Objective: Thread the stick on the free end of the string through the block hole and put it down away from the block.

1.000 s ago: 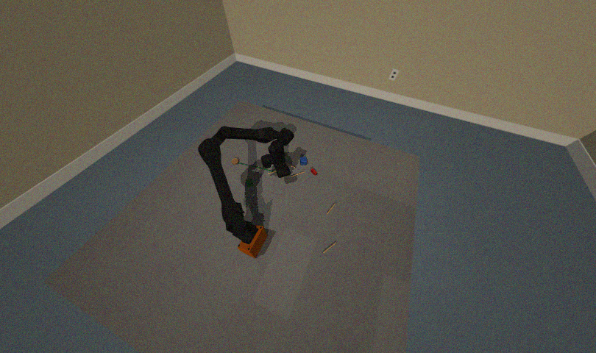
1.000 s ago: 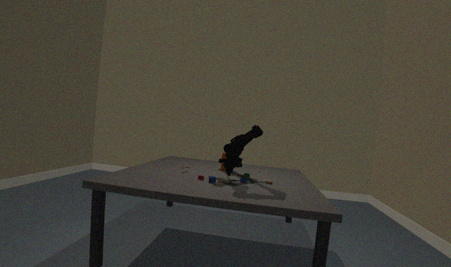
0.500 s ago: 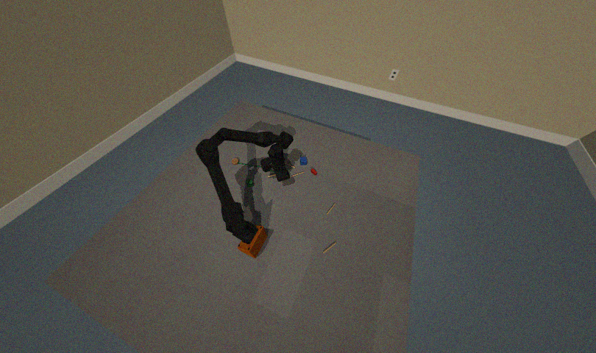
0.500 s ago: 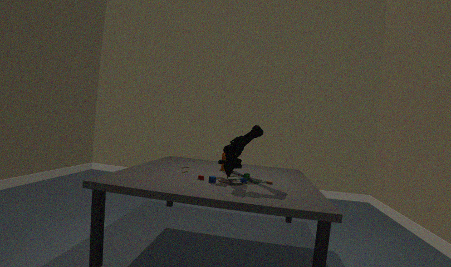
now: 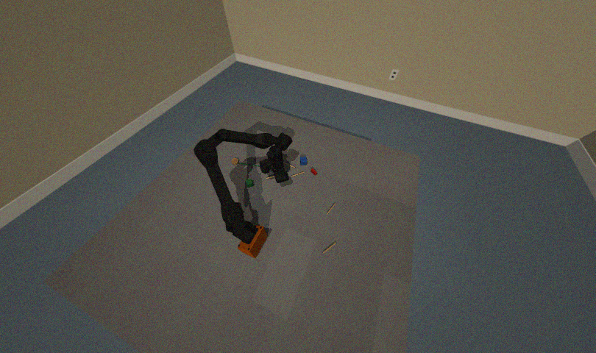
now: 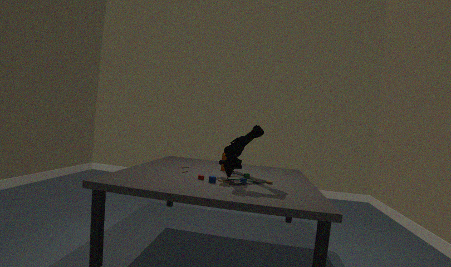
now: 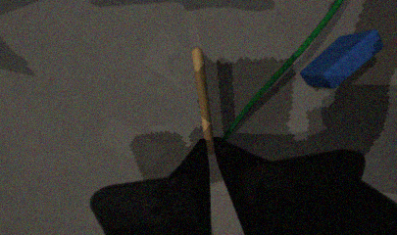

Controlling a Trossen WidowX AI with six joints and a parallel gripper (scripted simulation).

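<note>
In the wrist view my gripper point(image 7: 209, 143) is shut on the thin wooden stick point(image 7: 202, 93), which points away from the fingers just above the table. The green string point(image 7: 279, 73) runs from the fingertips up to the right. In the top view my gripper point(image 5: 281, 176) hangs low over the table at the far side, right of the round wooden button point(image 5: 235, 160) point(image 6: 269, 182). It also shows in the exterior view point(image 6: 228, 173). I cannot make out the wooden block with the hole; the arm may hide it.
A blue block point(image 7: 343, 59) point(image 6: 243, 180) lies close to the string. A blue cube point(image 5: 303, 159) point(image 6: 212, 179), a red piece point(image 5: 313, 171) point(image 6: 200, 177) and a green block point(image 5: 249, 182) point(image 6: 246, 175) lie around the gripper. Two loose sticks point(image 5: 330, 208) point(image 5: 329, 247) lie nearer the front right.
</note>
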